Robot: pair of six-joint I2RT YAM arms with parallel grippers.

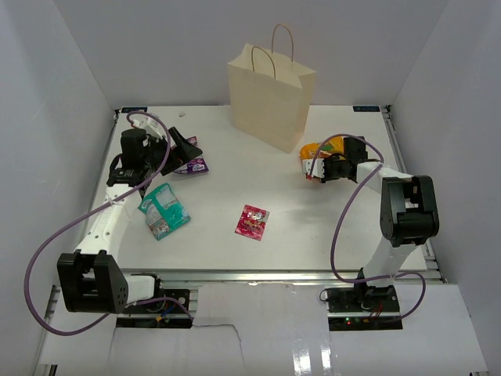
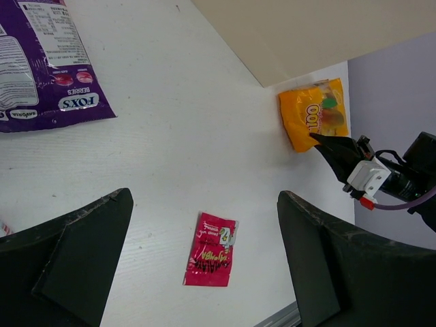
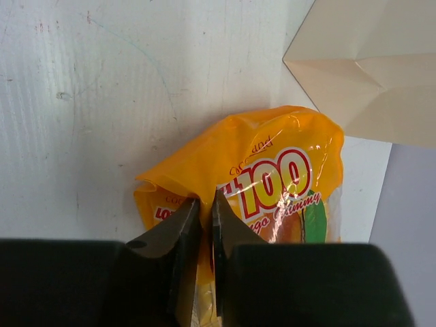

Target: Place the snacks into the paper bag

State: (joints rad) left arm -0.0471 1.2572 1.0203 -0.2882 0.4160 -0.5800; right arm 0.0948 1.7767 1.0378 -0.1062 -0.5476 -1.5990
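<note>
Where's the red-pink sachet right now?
Top view: the red-pink sachet lies flat on the table, centre-front, right of the teal-and-white pack and in front of the paper bag, touching neither.

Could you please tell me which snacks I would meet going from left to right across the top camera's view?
First the teal pack, then the purple pack, the red sachet, and last the orange bag.
</note>
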